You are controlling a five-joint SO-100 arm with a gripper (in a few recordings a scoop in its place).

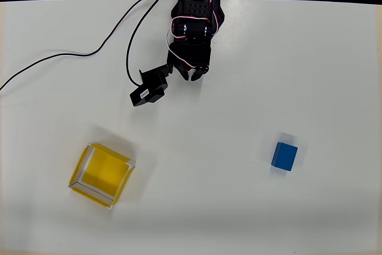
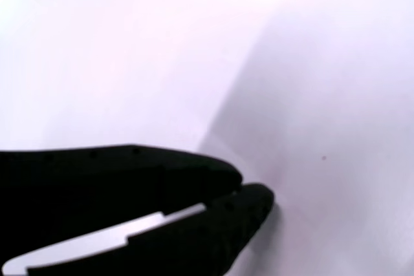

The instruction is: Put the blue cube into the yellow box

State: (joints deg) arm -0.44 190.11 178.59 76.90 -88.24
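We've got the blue cube (image 1: pixel 285 156) sitting at the right of the overhead view, a small bright-blue block, slightly oblong, matte faces, flat on the white table (image 1: pixel 239 207). Over at the lower left sits the yellow box (image 1: pixel 101 175), a shallow open tray, yellow floor, thin pale walls, turned at an angle, well apart from the cube. Up top centre we see the black arm (image 1: pixel 194 22) with its gripper (image 1: pixel 192 74) pointing down the frame, near neither thing. In the wrist view the gripper (image 2: pixel 249 189) looks pressed together, black fingers (image 2: pixel 162 172) tip to tip, holding nothing, over blurred white tabletop. Black cables (image 1: pixel 77 55) trail off to the upper left overhead. Bare table between arm and cube.
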